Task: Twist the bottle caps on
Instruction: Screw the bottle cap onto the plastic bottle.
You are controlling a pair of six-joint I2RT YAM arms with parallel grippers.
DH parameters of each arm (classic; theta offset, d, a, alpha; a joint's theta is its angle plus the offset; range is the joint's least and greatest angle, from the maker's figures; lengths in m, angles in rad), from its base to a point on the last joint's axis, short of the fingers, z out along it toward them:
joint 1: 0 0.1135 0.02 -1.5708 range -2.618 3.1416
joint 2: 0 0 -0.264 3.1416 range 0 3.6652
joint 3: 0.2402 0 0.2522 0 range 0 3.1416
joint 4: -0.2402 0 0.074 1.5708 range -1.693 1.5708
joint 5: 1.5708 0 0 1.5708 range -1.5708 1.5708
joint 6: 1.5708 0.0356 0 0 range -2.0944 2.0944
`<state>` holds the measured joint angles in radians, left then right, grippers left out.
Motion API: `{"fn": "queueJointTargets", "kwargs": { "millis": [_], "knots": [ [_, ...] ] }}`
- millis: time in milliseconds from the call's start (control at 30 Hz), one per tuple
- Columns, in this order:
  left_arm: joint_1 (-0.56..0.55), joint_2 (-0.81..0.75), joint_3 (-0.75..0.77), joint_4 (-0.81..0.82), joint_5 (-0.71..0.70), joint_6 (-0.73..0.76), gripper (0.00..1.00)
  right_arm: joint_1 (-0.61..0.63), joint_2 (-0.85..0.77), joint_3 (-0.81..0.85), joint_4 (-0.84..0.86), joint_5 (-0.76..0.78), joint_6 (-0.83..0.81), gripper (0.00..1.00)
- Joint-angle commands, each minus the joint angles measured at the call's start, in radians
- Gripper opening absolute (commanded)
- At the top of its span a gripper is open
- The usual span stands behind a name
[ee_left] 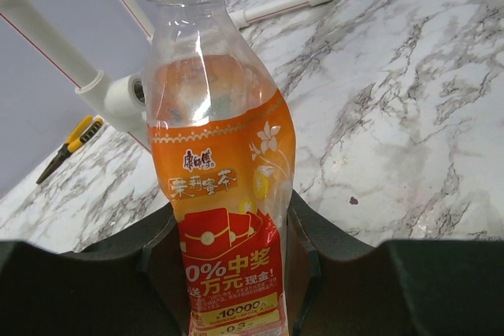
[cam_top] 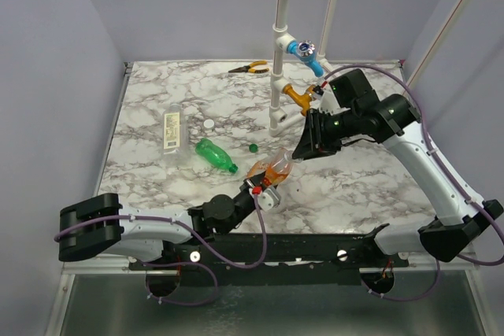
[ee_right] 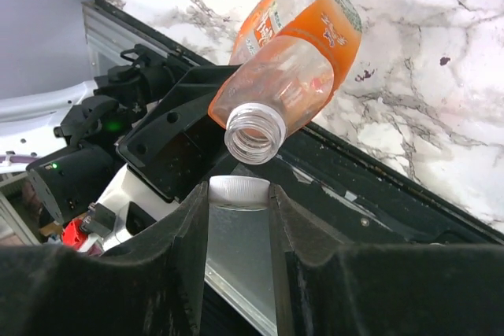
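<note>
The left jaws are clamped on the lower, labelled part of the orange bottle [cam_top: 273, 169], one dark finger [ee_left: 153, 249] pressed against each side of it. The bottle is held off the surface [cam_top: 378, 186] near the front edge, between the two arms. It is tilted, with its neck pointing up and away toward the right arm. Its threaded mouth [ee_right: 253, 133] is open, with no cap on it.

The right jaws are closed on a white cap [ee_right: 239, 191], pinched edge to edge between their two fingers. The cap sits just beside the bottle's mouth and roughly in line with it. They do not touch: the right wrist view shows a gap between them.

The other things lie further back on the marbled surface. At the left, the clear bottle [cam_top: 172, 133] with a pale label lies on its side. Just to its right is a loose white cap [cam_top: 209, 124], apart from it. The green bottle [cam_top: 216, 155] also lies on its side, angled, nearer the front than that cap. The dark green cap [cam_top: 253, 147] rests alone to its right, near the orange bottle but not touching it.

Yellow-handled pliers [cam_top: 249, 68] lie by the back edge. Right of them stands the white pipe frame [cam_top: 281, 53], with a blue tap handle [cam_top: 302, 49] above an orange tap handle [cam_top: 298, 97]. The right arm bends in just beside the lower handle.
</note>
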<state>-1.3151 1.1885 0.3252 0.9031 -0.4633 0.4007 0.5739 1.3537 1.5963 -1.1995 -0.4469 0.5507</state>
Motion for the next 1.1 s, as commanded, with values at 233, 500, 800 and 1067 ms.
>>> {"fn": "queueJointTargets", "kwargs": {
  "millis": [233,500,800,1067],
  "knots": [
    [-0.053,0.036,-0.004,0.096,-0.047,0.108,0.00,-0.010,-0.032,-0.013,-0.069,-0.007,0.024,0.33],
    [-0.075,0.066,-0.008,0.155,-0.079,0.153,0.00,-0.043,-0.027,-0.028,-0.086,-0.042,0.010,0.33],
    [-0.084,0.077,-0.017,0.191,-0.078,0.177,0.00,-0.052,-0.007,-0.015,-0.101,-0.075,0.008,0.33],
    [-0.093,0.081,-0.012,0.195,-0.068,0.194,0.00,-0.057,0.005,-0.021,-0.085,-0.093,0.015,0.33]
  ]
}}
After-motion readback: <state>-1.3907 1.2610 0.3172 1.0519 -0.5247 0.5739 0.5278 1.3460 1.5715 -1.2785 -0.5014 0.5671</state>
